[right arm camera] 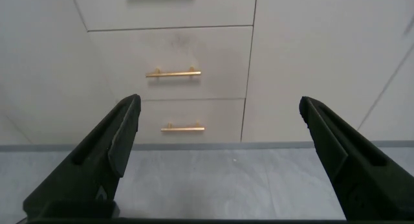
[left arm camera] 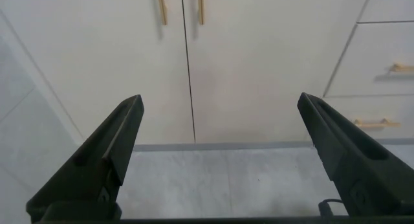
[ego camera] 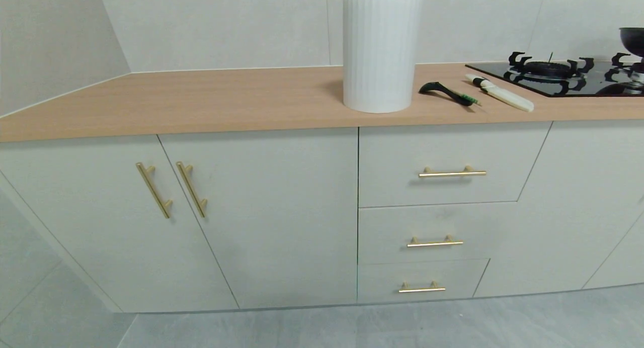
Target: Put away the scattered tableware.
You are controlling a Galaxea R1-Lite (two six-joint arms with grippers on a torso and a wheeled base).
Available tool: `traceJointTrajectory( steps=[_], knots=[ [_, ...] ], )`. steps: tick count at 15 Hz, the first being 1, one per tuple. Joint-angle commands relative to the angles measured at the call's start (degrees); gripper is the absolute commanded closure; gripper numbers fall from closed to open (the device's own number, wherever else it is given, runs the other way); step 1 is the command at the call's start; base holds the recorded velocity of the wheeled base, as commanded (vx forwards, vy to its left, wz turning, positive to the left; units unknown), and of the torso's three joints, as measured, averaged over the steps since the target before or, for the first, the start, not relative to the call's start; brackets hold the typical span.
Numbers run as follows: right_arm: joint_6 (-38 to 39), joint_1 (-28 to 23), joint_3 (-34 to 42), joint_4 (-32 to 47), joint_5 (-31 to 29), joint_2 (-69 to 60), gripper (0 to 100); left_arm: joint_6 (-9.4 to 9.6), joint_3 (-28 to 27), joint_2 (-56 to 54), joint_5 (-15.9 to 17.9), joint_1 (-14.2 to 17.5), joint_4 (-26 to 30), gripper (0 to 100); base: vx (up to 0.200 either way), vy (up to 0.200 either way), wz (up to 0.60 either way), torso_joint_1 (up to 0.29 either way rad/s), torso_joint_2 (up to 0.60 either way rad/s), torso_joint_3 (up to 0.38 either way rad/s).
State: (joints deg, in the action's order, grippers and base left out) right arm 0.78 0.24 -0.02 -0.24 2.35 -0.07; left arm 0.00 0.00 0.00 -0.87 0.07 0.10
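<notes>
On the desk (ego camera: 201, 99), at about 12 o'clock, a white ribbed holder (ego camera: 382, 51) stands upright. At its 3 o'clock, near but not touching it, lies a black-and-green peeler (ego camera: 448, 93). Just beside the peeler, again at 3 o'clock, a white knife (ego camera: 500, 92) lies flat at a slant. A black hob (ego camera: 553, 76) is set into the desk at 2 o'clock, with a dark pot (ego camera: 633, 36) at its far edge.

Below the desk, two doors (ego camera: 201, 212) sit toward 8 o'clock and three drawers (ego camera: 443, 172) toward 5 o'clock, all shut, with gold handles.

The left claw (left arm camera: 220, 101) is spread wide and grips nothing; it faces the doors, low over the floor (left arm camera: 220, 179). The right claw (right arm camera: 220, 101) is likewise wide and bare, facing the lower drawers.
</notes>
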Motion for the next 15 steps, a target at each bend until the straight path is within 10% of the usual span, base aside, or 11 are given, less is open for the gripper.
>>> traceJointTrajectory(
  steps=[1,9,15],
  knots=[
    [0.01,0.02,0.02,-0.02,0.02,0.07,0,0.09,0.00,0.00,-0.01,0.01,-0.01,0,0.000,0.000,0.00,0.000,0.00,0.000],
    [0.01,0.02,-0.06,-0.02,0.02,0.07,0,0.00,0.00,0.09,-0.01,0.01,-0.01,0,0.000,0.000,0.00,0.000,0.00,0.000],
    [0.01,0.02,0.02,-0.02,-0.07,0.07,0,0.00,0.00,0.00,-0.01,0.01,-0.01,0,0.200,0.000,0.00,0.002,0.00,0.001]
  ],
)
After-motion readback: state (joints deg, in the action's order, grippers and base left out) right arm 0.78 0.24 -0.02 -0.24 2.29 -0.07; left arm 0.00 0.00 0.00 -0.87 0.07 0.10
